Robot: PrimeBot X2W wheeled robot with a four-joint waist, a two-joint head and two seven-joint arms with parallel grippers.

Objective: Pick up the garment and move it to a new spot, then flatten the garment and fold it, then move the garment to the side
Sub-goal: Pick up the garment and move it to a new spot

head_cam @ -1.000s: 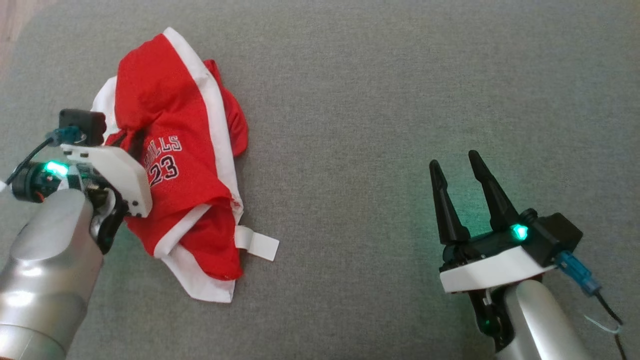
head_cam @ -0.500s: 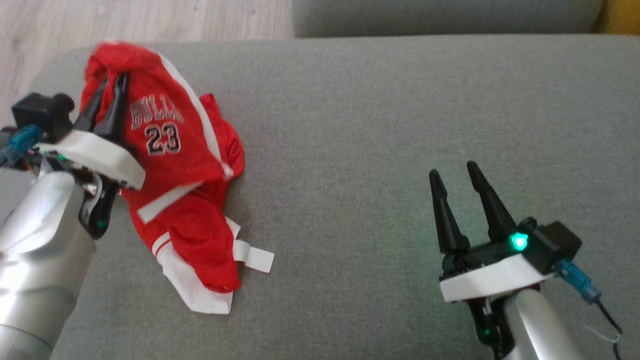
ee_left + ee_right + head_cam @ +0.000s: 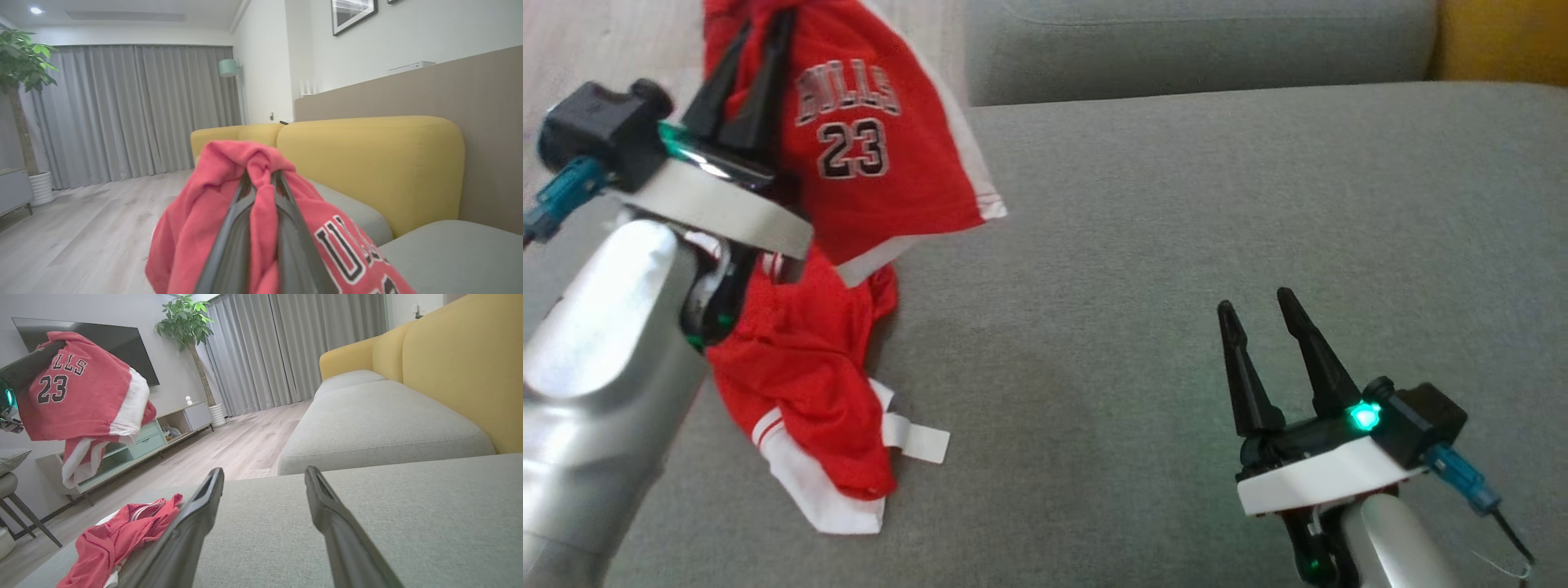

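A red and white garment (image 3: 866, 171) printed "BULLS 23" hangs from my left gripper (image 3: 764, 20), which is shut on a bunched fold at its top. In the left wrist view the red cloth (image 3: 261, 192) is pinched between the two dark fingers. Another red and white garment lies on the grey cushion (image 3: 1143, 261) at the left. The right wrist view has the garment (image 3: 81, 396) raised at the upper left and the other one on the cushion. My right gripper (image 3: 1256, 302) stands open and empty above the cushion at the lower right.
A second grey cushion (image 3: 1192, 41) lies beyond the first, with a yellow backrest (image 3: 1503, 37) at the far right. Wood floor (image 3: 605, 41) runs past the cushion's left edge. The right wrist view has a TV cabinet (image 3: 135, 445) and a potted plant (image 3: 186, 318) across the room.
My left gripper has risen with the garment, lifting it off the cushion. The head camera has tilted up, bringing the far cushion into view. The right gripper has moved a little.
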